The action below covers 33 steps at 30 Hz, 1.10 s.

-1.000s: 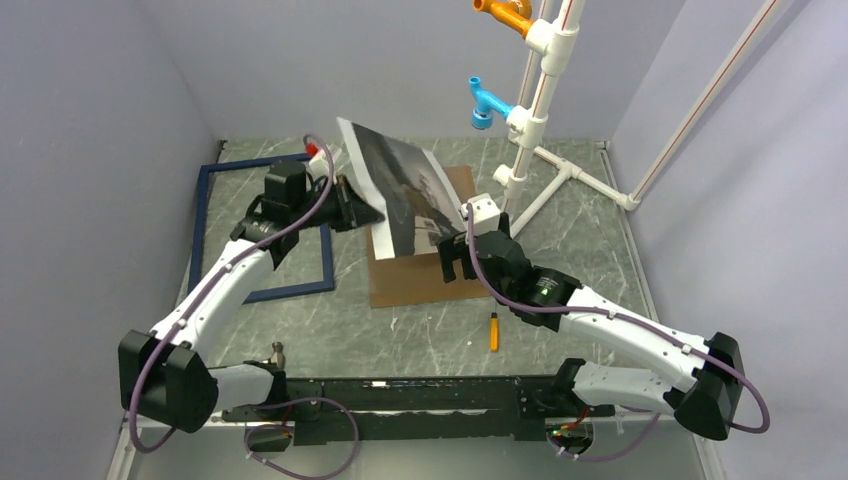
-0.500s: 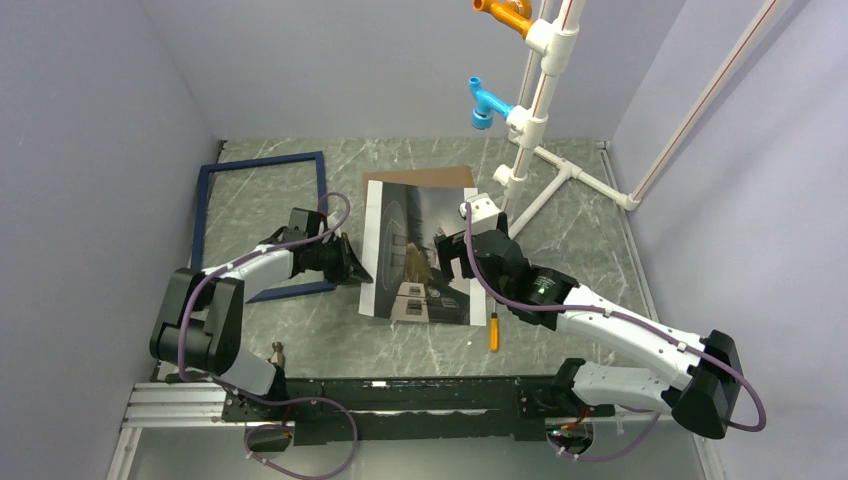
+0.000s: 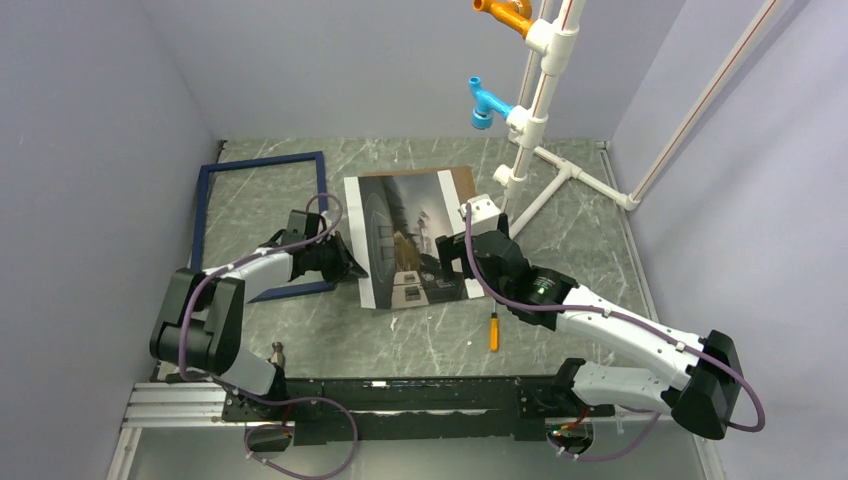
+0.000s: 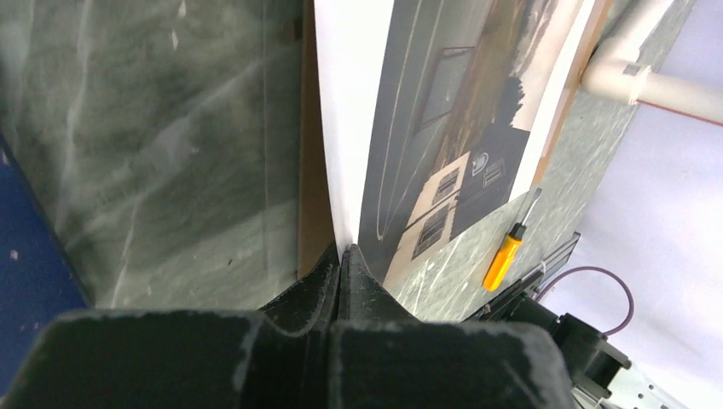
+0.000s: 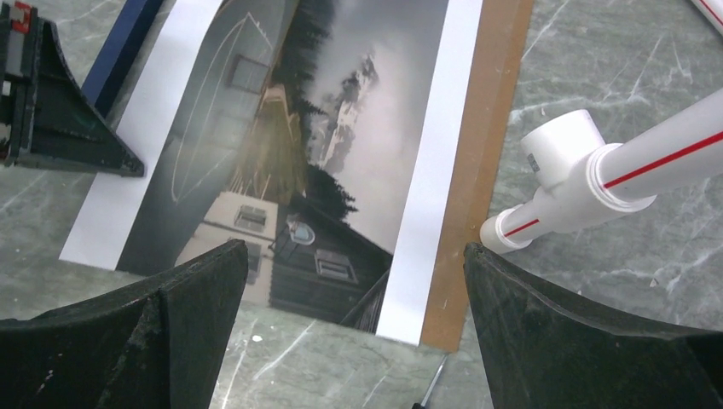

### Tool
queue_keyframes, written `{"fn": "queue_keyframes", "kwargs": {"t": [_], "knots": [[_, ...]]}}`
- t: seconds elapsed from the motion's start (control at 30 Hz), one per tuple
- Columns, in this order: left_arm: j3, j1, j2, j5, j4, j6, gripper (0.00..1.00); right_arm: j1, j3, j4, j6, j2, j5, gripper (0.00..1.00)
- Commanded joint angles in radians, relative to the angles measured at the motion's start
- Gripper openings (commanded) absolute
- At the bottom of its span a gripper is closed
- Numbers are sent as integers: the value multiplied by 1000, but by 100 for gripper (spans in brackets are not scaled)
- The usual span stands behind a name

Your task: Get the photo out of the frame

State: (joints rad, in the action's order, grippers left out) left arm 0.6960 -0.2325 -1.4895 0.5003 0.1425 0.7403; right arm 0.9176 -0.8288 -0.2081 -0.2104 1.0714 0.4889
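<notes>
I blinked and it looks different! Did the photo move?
Yes. The photo was tilted up a second ago; now it lies flat on the brown board.

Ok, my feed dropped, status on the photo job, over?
Left gripper shut on photo edge. Right gripper open above it. Photo out of frame, on brown board. Screwdriver nearby, nothing blocking.
</notes>
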Motion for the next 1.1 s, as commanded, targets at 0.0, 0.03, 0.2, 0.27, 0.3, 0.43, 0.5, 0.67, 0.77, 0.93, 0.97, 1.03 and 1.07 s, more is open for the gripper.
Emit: {"fn": "queue_keyframes", "kwargs": {"t": [0.0, 0.03, 0.2, 0.27, 0.3, 0.43, 0.5, 0.67, 0.77, 0.93, 0.97, 1.03, 1.07], "knots": [[80, 4, -68, 28, -52, 3, 0, -5, 8, 41, -8, -18, 1, 99], [95, 4, -90, 34, -48, -4, 0, -5, 8, 40, -9, -19, 1, 99], [153, 5, -152, 62, -18, -38, 0, -6, 13, 43, -12, -26, -4, 98], [170, 7, -171, 73, -14, -49, 0, -7, 14, 41, -11, -26, -5, 99], [176, 8, -180, 79, -14, -51, 0, -6, 14, 41, -11, -25, -6, 99], [200, 11, -212, 91, 0, -56, 0, -9, 15, 44, -12, -26, -7, 99], [215, 10, -231, 101, 6, -66, 0, -7, 15, 45, -12, -27, -9, 99], [263, 12, -261, 93, 72, -113, 3, -7, 13, 42, -14, -25, -10, 99], [275, 13, -260, 76, 94, -122, 15, -7, 16, 43, -13, -26, -10, 99], [302, 14, -233, 34, 152, -147, 42, -8, 11, 41, -16, -28, -8, 99], [309, 13, -222, 22, 167, -153, 47, -8, 12, 40, -17, -30, -7, 99], [322, 13, -197, 1, 199, -166, 55, -7, 14, 37, -20, -36, -4, 99], [332, 13, -182, -16, 220, -176, 57, -8, 13, 32, -22, -41, -2, 99]]}}
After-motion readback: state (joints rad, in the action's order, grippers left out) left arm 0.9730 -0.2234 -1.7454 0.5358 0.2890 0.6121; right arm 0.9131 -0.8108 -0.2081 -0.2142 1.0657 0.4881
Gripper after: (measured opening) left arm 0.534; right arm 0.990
